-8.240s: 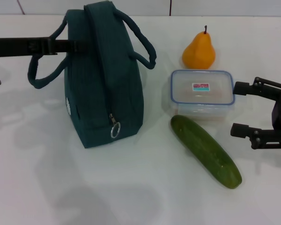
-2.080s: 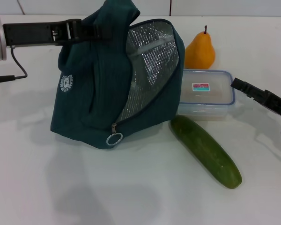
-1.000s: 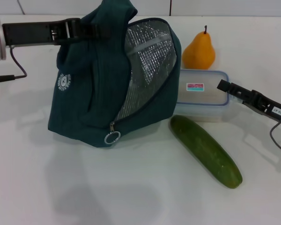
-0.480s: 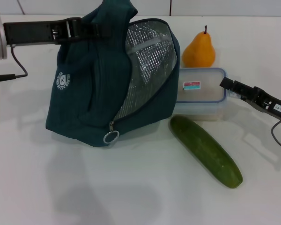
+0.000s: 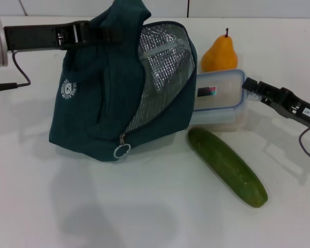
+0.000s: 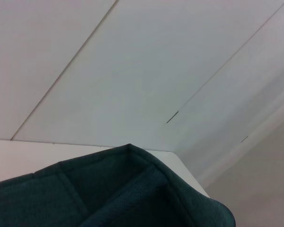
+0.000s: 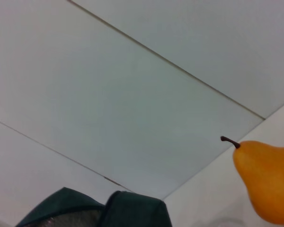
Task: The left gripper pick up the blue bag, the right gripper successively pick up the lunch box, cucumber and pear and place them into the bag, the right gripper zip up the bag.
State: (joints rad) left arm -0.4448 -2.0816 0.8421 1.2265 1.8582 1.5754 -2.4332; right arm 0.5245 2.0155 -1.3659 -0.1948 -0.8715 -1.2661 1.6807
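My left gripper [image 5: 99, 33] is shut on the top of the blue bag [image 5: 93, 108] and holds it up and tilted, with the mouth open and the foil lining [image 5: 163, 67] facing right. The same teal fabric fills the bottom of the left wrist view as the bag [image 6: 109, 198]. The lunch box [image 5: 217, 98] is tilted, its left end against the bag's mouth. My right gripper [image 5: 247, 87] is part open at its right rim. Behind the box stands the pear [image 5: 219, 54], seen close as the pear [image 7: 267, 182]. The cucumber [image 5: 227, 166] lies on the table in front.
The white table [image 5: 144, 206] stretches toward me in front of the bag and cucumber. The zipper ring [image 5: 122, 151] hangs at the bag's lower front. A black cable [image 5: 13, 72] trails from the left arm at the far left. A wall stands behind.
The bag went from standing zipped to held up and open. In the last second the right gripper pushed the lunch box left against the bag's mouth.
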